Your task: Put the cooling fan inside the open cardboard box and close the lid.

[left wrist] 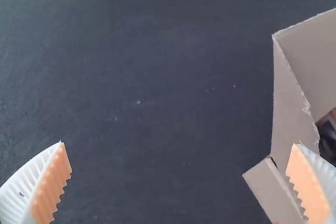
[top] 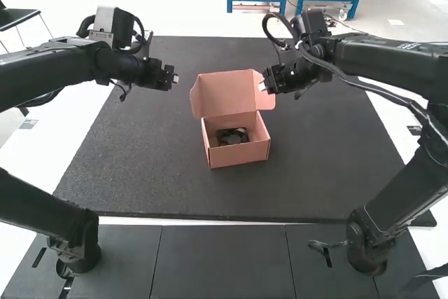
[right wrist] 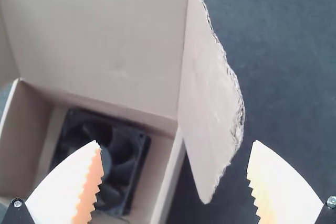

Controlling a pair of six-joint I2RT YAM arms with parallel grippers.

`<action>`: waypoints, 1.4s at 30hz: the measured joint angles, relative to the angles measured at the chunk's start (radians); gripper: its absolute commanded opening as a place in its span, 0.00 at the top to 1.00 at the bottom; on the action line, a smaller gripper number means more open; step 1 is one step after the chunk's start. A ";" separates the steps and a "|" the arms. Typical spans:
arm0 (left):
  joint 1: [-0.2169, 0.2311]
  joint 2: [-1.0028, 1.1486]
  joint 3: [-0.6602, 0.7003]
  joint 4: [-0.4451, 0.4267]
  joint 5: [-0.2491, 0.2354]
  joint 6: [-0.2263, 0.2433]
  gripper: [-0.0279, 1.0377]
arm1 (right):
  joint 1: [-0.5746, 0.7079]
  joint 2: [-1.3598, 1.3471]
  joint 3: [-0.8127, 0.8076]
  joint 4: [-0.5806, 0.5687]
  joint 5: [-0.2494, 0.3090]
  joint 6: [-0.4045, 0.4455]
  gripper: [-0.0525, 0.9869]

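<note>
A small cardboard box (top: 236,146) stands on the black mat (top: 140,152) with its lid (top: 225,93) upright at the back. The black cooling fan (top: 231,136) lies inside it, and the right wrist view shows the fan (right wrist: 105,158) at the box's bottom. My right gripper (top: 264,80) hangs open just beside the lid's right side flap (right wrist: 210,119), which sits between its fingers (right wrist: 79,187). My left gripper (top: 173,77) is open too, a short way left of the lid, above bare mat. The box's corner (left wrist: 296,103) appears near its one finger (left wrist: 310,182).
White floor borders the mat on both sides. Both arms (top: 63,64) stretch over the mat from the sides, with free mat in front of the box.
</note>
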 measured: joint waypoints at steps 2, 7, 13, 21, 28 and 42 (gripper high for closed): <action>0.002 0.016 0.000 0.006 -0.003 0.000 0.07 | 0.000 0.000 -0.007 0.018 0.000 0.006 0.35; 0.002 0.046 0.003 0.009 -0.006 0.000 0.07 | -0.011 0.000 -0.009 0.050 0.005 0.014 0.35; 0.002 0.074 0.024 0.012 -0.010 0.001 0.07 | -0.026 0.003 -0.009 0.083 0.012 0.018 0.35; 0.002 0.090 0.048 0.015 -0.010 0.004 0.07 | -0.035 0.044 -0.009 0.092 0.019 0.019 0.35; 0.002 0.120 0.050 0.017 -0.010 0.005 0.07 | -0.036 0.076 -0.008 0.092 0.019 0.019 0.35; -0.002 0.152 0.069 0.016 -0.009 0.012 0.07 | -0.037 0.082 -0.007 0.087 0.018 0.019 0.36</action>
